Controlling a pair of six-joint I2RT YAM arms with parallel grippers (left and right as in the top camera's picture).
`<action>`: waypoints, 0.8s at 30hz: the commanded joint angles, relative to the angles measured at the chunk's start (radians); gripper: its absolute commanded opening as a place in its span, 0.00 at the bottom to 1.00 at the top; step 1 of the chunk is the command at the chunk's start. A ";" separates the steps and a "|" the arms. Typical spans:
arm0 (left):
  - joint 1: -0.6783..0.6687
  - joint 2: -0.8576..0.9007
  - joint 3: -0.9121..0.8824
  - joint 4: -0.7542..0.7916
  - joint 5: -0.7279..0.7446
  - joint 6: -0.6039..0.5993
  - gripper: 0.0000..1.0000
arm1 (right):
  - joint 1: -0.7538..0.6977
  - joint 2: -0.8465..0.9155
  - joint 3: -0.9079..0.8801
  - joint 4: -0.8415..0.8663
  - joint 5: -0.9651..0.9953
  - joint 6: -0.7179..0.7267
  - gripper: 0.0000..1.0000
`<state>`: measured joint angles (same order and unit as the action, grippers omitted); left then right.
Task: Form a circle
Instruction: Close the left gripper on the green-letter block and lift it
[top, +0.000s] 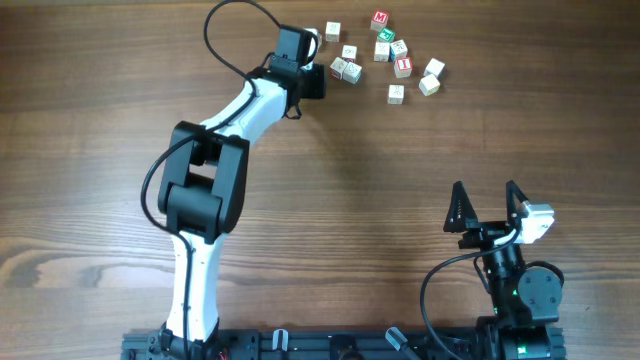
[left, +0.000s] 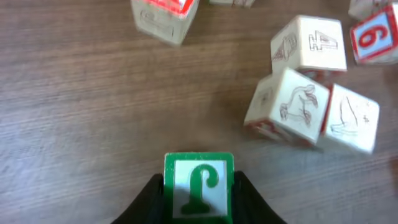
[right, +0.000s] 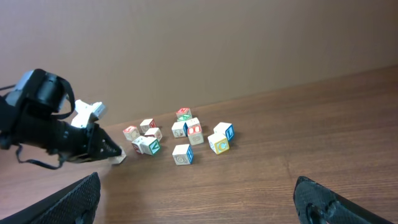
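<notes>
Only the left wrist view shows the left gripper (left: 199, 194) clenched on a green-faced wooden cube (left: 199, 180); a clump of three pale cubes (left: 311, 106) lies near it on the grained table (left: 93, 112). Overhead, the right gripper (top: 487, 203) stands released.

- Left gripper (left: 199, 190), lower centre: fingers (left: 146, 204) and the clamped green-faced cube (left: 199, 180) are cut by the bottom edge.
- Red-topped cube (left: 165, 17), upper left: cropped by the top edge, blurred.
- Right gripper (right: 199, 202): fingers (right: 71, 202) cropped at the lower corners.
- Loose cubes (top: 403, 66), overhead upper right: letters too small to read.
</notes>
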<state>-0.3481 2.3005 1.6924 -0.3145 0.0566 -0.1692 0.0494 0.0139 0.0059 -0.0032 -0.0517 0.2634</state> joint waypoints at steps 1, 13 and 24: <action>-0.014 -0.151 0.015 -0.087 -0.005 0.005 0.20 | -0.003 0.000 -0.001 0.004 -0.009 0.002 1.00; -0.119 -0.260 0.008 -0.453 -0.005 0.005 0.11 | -0.003 0.000 -0.001 0.004 -0.009 0.002 1.00; -0.159 -0.258 -0.257 -0.213 -0.066 0.018 0.12 | -0.003 0.000 -0.001 0.003 -0.009 0.002 1.00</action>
<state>-0.5098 2.0365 1.5208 -0.5983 0.0334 -0.1692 0.0494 0.0139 0.0059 -0.0032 -0.0517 0.2634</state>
